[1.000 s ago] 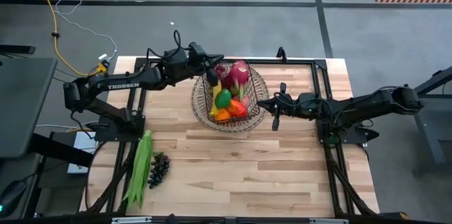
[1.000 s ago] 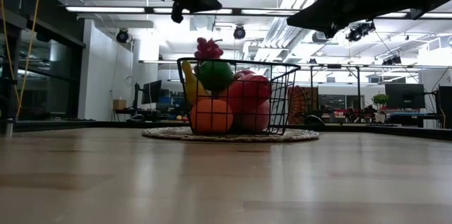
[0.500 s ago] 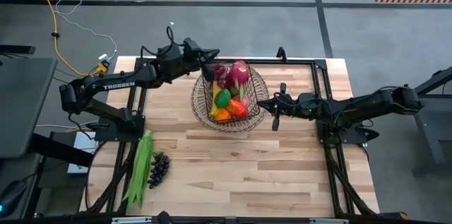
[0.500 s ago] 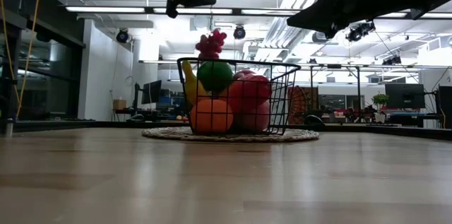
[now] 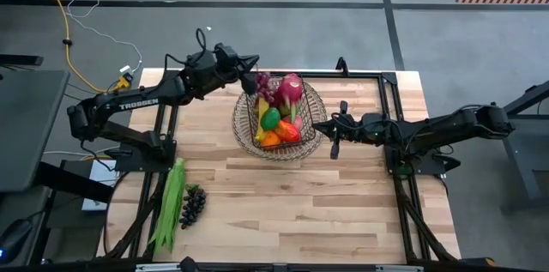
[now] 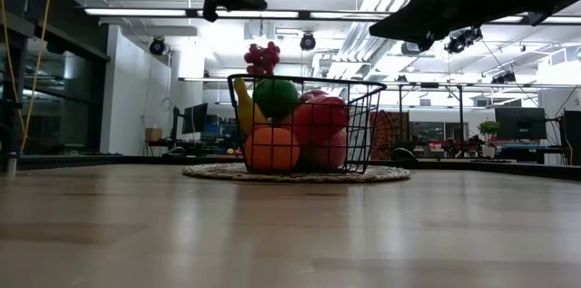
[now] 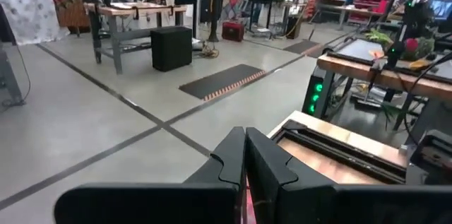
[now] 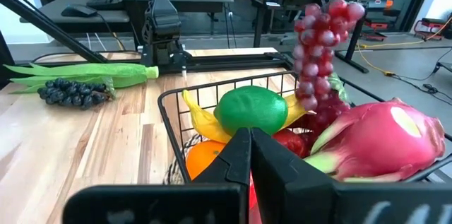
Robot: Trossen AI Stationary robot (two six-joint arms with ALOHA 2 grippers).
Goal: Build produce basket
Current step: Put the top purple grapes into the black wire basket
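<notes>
Basket (image 5: 276, 116) of dark wire mesh sits on a round woven tray (image 5: 279, 149), heaped with smooth fruit; an ear of corn in its husk lies lengthwise near the table's left edge. Both grippers (image 5: 250, 64) (image 5: 322, 125) are pressed together, the left just beside the top of the grapes, the right empty.

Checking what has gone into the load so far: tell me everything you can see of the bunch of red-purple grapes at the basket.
The red-purple grapes are a cluster of small, round, glossy berries, plastic-looking. The bunch is at the far-left corner of the dark wire basket, its top well above the rim. Its lower end sits among the produce, against the green round fruit and the pink dragon fruit. The left gripper is just beside its top; whether they touch cannot be told.
</notes>
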